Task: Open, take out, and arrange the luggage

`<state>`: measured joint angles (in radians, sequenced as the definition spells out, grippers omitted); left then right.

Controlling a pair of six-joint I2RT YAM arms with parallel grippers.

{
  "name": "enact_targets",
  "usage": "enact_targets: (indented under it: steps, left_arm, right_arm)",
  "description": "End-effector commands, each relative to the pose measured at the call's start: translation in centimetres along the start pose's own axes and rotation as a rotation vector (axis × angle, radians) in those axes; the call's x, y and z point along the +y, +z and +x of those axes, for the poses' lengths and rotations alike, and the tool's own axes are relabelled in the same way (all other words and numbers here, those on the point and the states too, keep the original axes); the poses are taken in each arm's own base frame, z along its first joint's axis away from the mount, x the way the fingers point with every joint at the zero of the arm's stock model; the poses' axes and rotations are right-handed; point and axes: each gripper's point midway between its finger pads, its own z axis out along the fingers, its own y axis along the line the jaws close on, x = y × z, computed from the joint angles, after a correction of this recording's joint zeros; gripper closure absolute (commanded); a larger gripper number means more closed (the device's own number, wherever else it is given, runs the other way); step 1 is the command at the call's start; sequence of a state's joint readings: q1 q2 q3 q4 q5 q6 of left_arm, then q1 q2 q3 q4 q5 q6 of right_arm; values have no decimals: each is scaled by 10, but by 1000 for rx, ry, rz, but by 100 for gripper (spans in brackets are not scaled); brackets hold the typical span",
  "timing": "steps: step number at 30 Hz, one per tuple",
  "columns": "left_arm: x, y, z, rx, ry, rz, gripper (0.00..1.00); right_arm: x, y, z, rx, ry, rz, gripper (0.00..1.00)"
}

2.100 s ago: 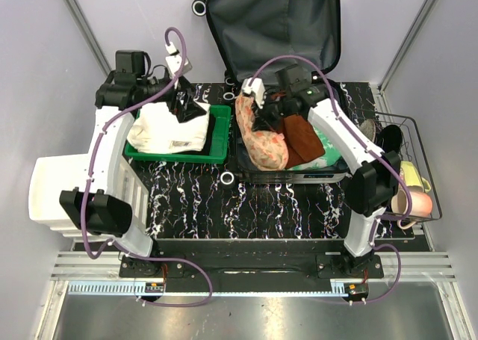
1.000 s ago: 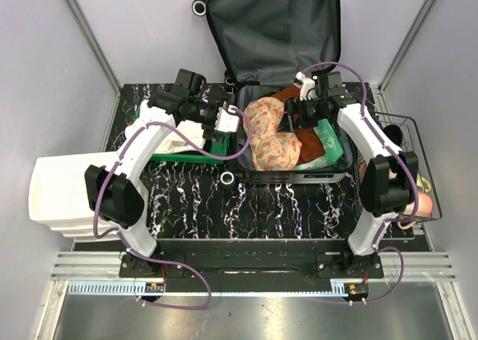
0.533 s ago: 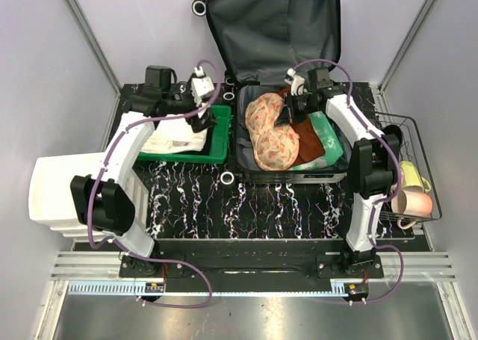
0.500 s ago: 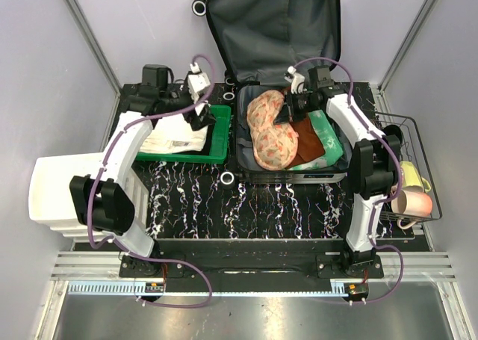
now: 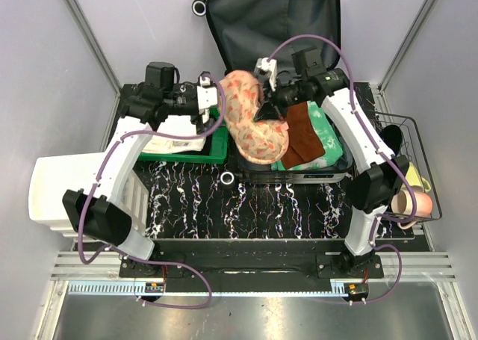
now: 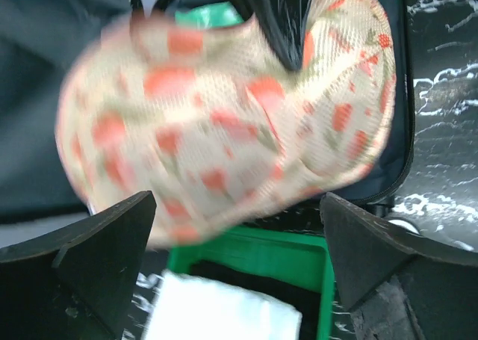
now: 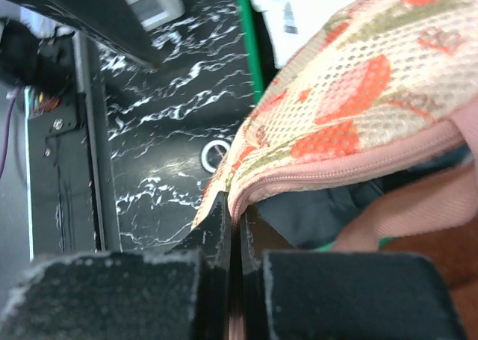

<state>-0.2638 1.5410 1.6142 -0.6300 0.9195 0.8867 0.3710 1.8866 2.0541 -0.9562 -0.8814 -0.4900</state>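
Observation:
The luggage lies open at the back, its dark grey lined lid [image 5: 272, 26] leaning on the wall and its base rim [image 5: 299, 177] on the table. My right gripper [image 5: 263, 113] is shut on the zipper edge of a floral mesh pouch [image 5: 250, 123] and holds it above the base's left side; the wrist view shows the pouch [image 7: 351, 108] pinched in my right gripper [image 7: 239, 213]. My left gripper [image 5: 216, 107] is open and empty just left of the pouch [image 6: 224, 116], above the green bin [image 6: 254, 254]. A brown cloth [image 5: 302, 134] and a green item [image 5: 328, 131] lie in the base.
The green bin [image 5: 216, 152] holds a folded white cloth [image 5: 175, 142]. A white drawer unit [image 5: 52, 190] stands at the left. A wire basket [image 5: 418, 149] with mugs stands at the right. A white suitcase wheel [image 5: 228, 178] lies on the black marbled table.
My right gripper has lifted the floral pouch up and to the left out of the suitcase base. My left gripper has swung right, towards the pouch.

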Motion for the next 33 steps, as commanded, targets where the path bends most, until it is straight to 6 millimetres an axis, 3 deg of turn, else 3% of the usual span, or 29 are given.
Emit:
enact_targets:
  steps: [1,7,10,13,20,26,33]
  left_arm:
    - [-16,-17,-47,-27,448,55,3]
    - [-45,-25,-43,-9,539,82,3]
    - [-53,-23,-42,-11,478,96,1]
    - [-56,-18,-43,-15,406,108,1]
    - [-41,-8,-60,-52,222,88,3]
    - [-59,-7,-51,-66,216,161,4]
    - [-88,1,-30,-37,58,299,24]
  right_arm:
    - [40,-4,9,96,-200,-102,100]
    - [33,-4,15,175,-391,-13,100]
    - [31,-4,13,201,-509,33,100]
    - [36,-3,15,217,-622,47,100]
    - [59,5,10,239,-893,56,100]
    - [76,7,6,213,-1052,52,100]
    - [80,10,-3,182,-1118,89,100]
